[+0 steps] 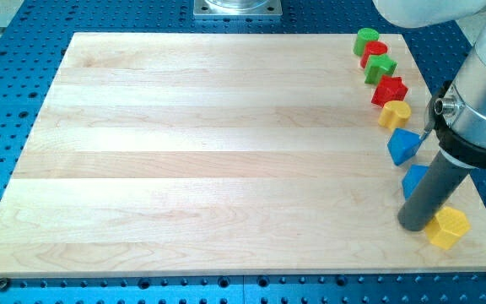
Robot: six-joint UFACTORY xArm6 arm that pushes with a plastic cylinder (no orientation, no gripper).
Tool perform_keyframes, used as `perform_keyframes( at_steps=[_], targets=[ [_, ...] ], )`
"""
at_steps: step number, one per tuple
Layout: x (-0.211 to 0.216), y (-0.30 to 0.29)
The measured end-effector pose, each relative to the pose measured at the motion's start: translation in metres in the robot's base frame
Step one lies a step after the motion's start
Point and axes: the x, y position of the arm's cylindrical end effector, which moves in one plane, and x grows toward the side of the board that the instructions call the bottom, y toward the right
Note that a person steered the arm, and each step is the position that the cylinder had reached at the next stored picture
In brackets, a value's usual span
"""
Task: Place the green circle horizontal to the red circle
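The green circle (365, 39) sits at the board's top right corner. The red circle (375, 52) touches it just below and to the right. My tip (413, 225) rests on the board at the lower right, far below both circles. It stands against the left side of a yellow block (447, 227) and in front of a blue block (413, 179).
A column of blocks runs down the right edge below the circles: a green star (380, 67), a red star (389, 90), a yellow heart-like block (395, 113), a blue block (403, 145). The wooden board (209, 152) lies on a blue perforated table (7, 42).
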Motion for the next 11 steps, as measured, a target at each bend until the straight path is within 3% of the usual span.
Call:
perform_keyframes(
  at_steps=[2,5,7,8,11],
  targets=[
    [-0.01,0.001],
    [0.021,-0.016],
    [0.006,-0.018],
    [0.048,-0.027],
    [0.049,0.002]
  ],
)
